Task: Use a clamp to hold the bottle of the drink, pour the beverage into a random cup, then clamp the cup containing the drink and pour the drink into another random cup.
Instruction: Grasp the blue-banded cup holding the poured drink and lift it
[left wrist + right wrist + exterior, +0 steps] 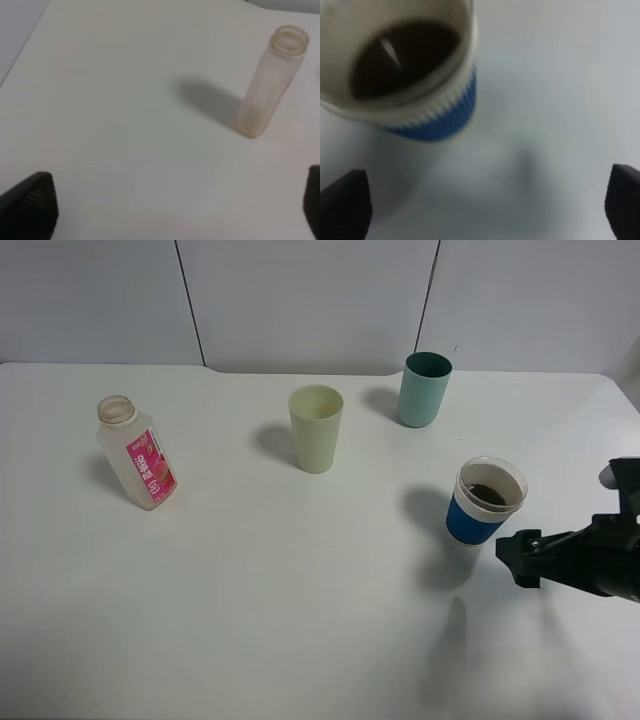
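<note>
Right pincer point(482, 205): jaws well apart, holding nothing.
Blue-banded cup point(485, 502): upright on the worktop point(300, 620), just ahead of the right pincer and off toward one finger, not yet between them.
Beverage point(488, 494): dark, inside that cup.
Left pincer point(170, 207): wide open, empty; the bottle point(138, 452) stands ahead of it, apart.
Teal cup point(425, 390): well beyond the right pincer, past the banded cup.
Risk: advancing off-centre, one finger could shove or tip the cup and spill the drink.
Risk: a high grip near the rim could let the cup slip during the pour.
</note>
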Robot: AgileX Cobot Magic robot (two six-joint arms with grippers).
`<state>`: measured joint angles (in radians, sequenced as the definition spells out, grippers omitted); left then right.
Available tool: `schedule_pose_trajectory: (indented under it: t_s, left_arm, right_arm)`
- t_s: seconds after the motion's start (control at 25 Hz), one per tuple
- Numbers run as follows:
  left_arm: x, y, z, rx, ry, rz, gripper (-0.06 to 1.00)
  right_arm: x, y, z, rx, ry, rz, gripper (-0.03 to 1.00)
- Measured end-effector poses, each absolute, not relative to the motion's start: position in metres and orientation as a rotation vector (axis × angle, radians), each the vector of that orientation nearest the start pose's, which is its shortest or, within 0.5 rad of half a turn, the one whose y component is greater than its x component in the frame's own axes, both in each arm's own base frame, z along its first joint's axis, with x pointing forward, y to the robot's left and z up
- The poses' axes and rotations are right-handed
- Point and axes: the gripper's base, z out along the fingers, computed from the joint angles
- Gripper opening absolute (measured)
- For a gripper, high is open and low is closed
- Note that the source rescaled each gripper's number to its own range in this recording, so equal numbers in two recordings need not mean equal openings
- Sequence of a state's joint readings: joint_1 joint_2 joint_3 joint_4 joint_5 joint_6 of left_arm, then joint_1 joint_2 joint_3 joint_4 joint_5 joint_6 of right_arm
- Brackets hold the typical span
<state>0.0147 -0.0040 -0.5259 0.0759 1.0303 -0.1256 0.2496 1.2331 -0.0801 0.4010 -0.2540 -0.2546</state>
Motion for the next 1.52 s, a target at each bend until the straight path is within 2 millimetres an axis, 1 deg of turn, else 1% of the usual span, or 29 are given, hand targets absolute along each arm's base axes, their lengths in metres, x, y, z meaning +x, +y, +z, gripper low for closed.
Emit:
schedule_pose_trajectory:
  t_s: [0.2, 0.32, 0.52, 0.76, 0.96, 1.08, 1.16, 1.32, 1.52]
  left_arm:
    - [-0.008, 0.006, 0.287, -0.142, 1.977, 0.018, 1.00]
    - [-0.008, 0.006, 0.287, -0.142, 1.977, 0.018, 1.00]
    - [-0.008, 0.006, 0.287, -0.142, 1.977, 0.018, 1.00]
    - [-0.008, 0.006, 0.287, -0.142, 1.977, 0.018, 1.00]
    - [-0.008, 0.006, 0.287, -0.142, 1.976, 0.018, 1.00]
    - [-0.008, 0.006, 0.287, -0.142, 1.976, 0.018, 1.00]
    - [-0.008, 0.006, 0.287, -0.142, 1.976, 0.018, 1.00]
    - [-0.008, 0.006, 0.287, -0.142, 1.976, 0.018, 1.00]
    - [-0.008, 0.006, 0.287, -0.142, 1.976, 0.018, 1.00]
  right_arm:
    - [0.152, 0.028, 0.111, -0.130, 2.409, 0.017, 0.77]
    - [0.159, 0.031, 0.108, -0.169, 2.342, 0.039, 0.77]
    - [0.170, 0.042, 0.102, -0.304, 2.227, 0.098, 0.77]
    - [0.177, 0.045, 0.085, -0.322, 2.167, 0.115, 0.77]
    - [0.179, 0.048, 0.074, -0.358, 2.123, 0.130, 0.77]
    - [0.178, 0.048, 0.067, -0.388, 2.139, 0.121, 0.77]
    - [0.177, 0.048, 0.063, -0.403, 2.159, 0.117, 0.75]
    - [0.177, 0.048, 0.063, -0.421, 2.153, 0.108, 0.68]
    - [0.177, 0.049, 0.063, -0.449, 2.147, 0.101, 0.66]
